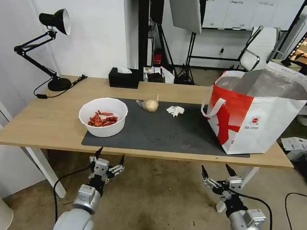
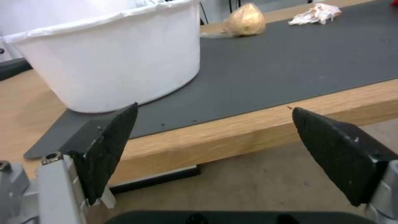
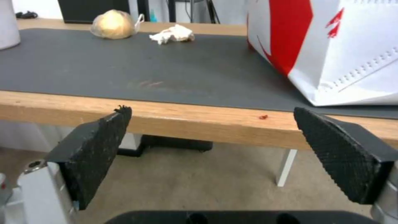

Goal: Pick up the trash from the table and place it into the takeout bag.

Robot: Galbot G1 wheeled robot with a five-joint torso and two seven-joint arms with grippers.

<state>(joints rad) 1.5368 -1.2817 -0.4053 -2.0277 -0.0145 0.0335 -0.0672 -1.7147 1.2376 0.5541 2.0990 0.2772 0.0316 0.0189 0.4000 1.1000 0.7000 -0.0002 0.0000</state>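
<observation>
On the table, a white bowl of red scraps sits on the left end of the dark mat. A beige bagged lump and a crumpled white tissue lie at the mat's far side. The red-and-white takeout bag stands open on the right. Both grippers are in front of the table's front edge, empty: my left gripper is open just before the bowl, my right gripper is open before the bag.
A black tissue box stands at the table's back edge and a black desk lamp at the back left. An office chair and light stands are in the room behind. White table legs stand on the floor below.
</observation>
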